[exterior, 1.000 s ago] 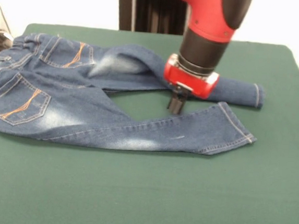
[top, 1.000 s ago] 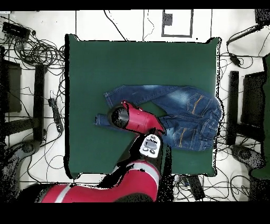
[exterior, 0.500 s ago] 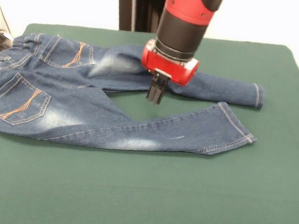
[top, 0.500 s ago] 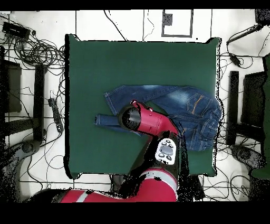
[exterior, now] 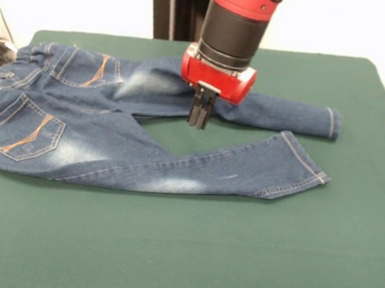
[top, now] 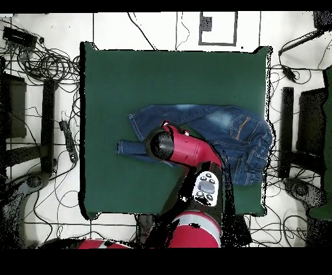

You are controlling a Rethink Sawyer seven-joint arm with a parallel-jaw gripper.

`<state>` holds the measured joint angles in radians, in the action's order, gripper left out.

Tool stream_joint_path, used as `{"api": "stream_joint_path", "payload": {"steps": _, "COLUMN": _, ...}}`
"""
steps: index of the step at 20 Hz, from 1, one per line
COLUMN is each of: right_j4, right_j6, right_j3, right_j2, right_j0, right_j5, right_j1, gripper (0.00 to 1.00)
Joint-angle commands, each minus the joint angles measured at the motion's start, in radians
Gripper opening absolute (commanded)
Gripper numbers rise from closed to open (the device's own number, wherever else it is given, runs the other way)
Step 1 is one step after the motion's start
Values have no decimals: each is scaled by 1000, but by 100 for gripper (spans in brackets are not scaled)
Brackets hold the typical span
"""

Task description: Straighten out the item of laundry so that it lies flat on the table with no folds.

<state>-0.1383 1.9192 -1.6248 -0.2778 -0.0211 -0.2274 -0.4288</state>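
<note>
The arm points straight down, jaws pressed together between the jeans' legs, moved up and sideways since before.

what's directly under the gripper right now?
Front view: the black gripper hangs with its tips together over the gap between the blue denim jeans' legs, green felt table below. Overhead, the red arm covers that spot.
</note>
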Motion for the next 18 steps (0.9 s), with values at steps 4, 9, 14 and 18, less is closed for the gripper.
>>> {"api": "stream_joint_path", "payload": {"steps": 4, "right_j4": 9, "right_j6": 88, "right_j3": -9, "right_j2": 139, "right_j0": -21, "right_j5": -126, "right_j1": 48, "gripper": 0}}
{"api": "stream_joint_path", "payload": {"steps": 9, "right_j4": -6, "right_j6": 114, "right_j3": 25, "right_j2": 126, "right_j0": -42, "right_j5": -118, "right_j1": 80, "gripper": 0}}
{"api": "stream_joint_path", "payload": {"steps": 14, "right_j4": -23, "right_j6": 141, "right_j3": 21, "right_j2": 120, "right_j0": -52, "right_j5": -110, "right_j1": 93, "gripper": 0}}
{"api": "stream_joint_path", "payload": {"steps": 18, "right_j4": -34, "right_j6": 153, "right_j3": 21, "right_j2": 123, "right_j0": -56, "right_j5": -115, "right_j1": 94, "gripper": 0}}
